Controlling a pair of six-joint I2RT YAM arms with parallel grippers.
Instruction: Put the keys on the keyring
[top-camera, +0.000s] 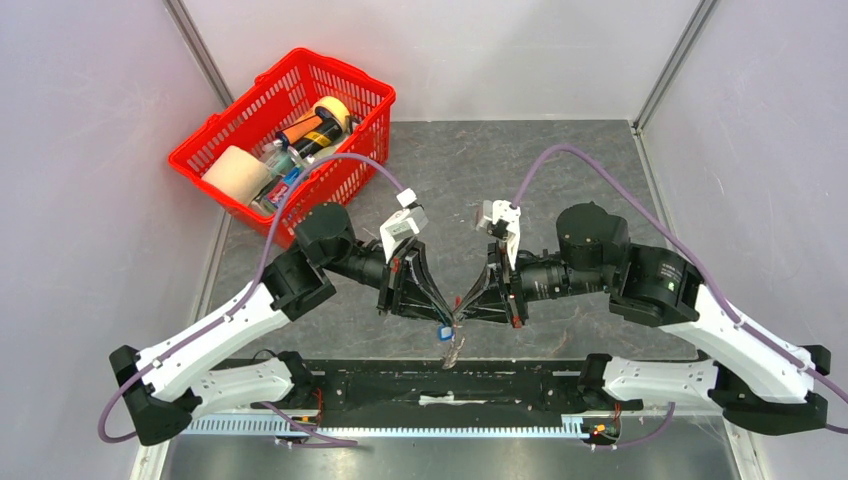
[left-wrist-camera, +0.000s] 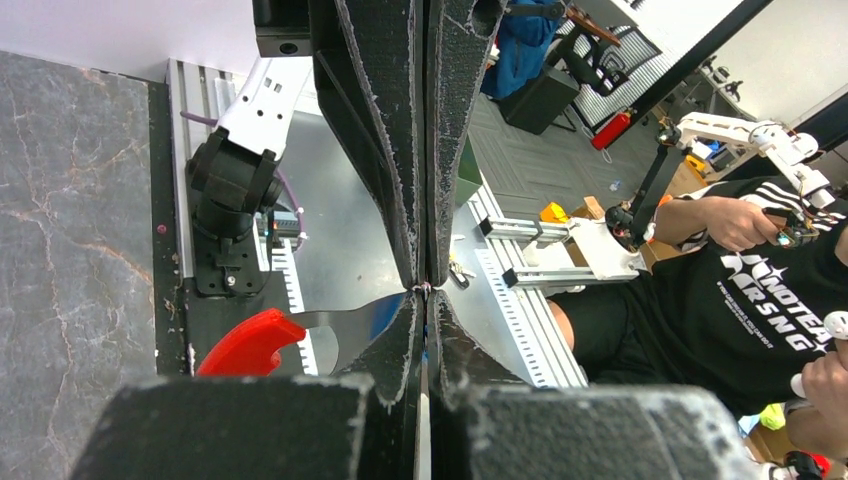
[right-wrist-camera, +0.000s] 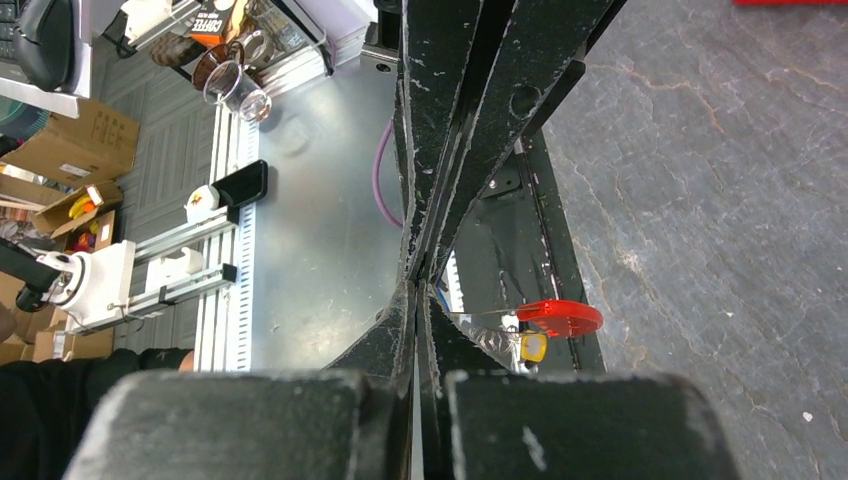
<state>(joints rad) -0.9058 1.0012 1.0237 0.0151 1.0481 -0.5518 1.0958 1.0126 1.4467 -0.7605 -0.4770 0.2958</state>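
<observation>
From above, my left claw (top-camera: 449, 316) and right claw (top-camera: 463, 312) meet tip to tip, the keys (top-camera: 443, 328) just beneath. Left wrist: clenched, a red-headed key left of my fingertips. Right wrist: clenched, the keys (right-wrist-camera: 560, 318) right of my tips; I cannot tell what either pinches.

The table (top-camera: 450, 160) is a dark grey slab with pale marbled veins. A red basket (top-camera: 238, 102) stands on its far left corner, and the basket's left end seems to reach past the slab's edge. Well away from the basket, a black plate (top-camera: 400, 378) runs along the near edge.
</observation>
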